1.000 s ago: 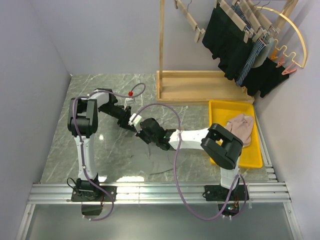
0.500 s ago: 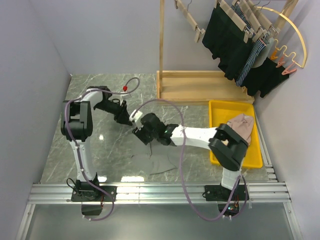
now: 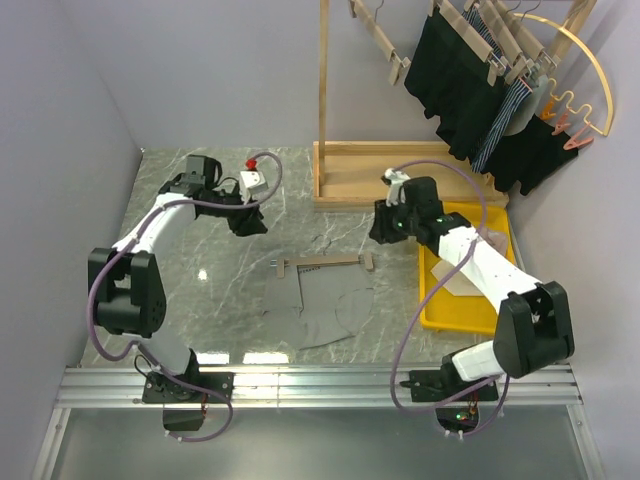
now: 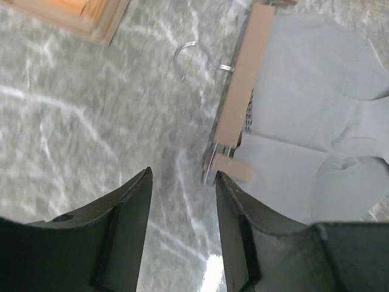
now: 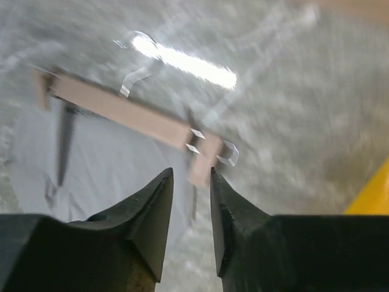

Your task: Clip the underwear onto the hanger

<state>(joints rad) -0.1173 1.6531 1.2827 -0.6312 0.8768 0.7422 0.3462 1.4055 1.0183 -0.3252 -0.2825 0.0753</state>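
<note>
Grey marble table (image 3: 215, 295), pale lilac walls (image 3: 200, 70)

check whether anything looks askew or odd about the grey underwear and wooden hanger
The light grey fabric underwear lies rumpled on the marble table, its lower edge folded and uneven below the pale wooden bar hanger. Whether both end clips grip it is unclear. Nothing looks spilled or broken.

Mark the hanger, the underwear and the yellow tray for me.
hanger (image 3: 325, 262), top view, middle of the wooden bar.
underwear (image 3: 322, 308), top view, centre of the grey fabric.
yellow tray (image 3: 505, 318), top view, bare yellow part by its near right corner.
</note>
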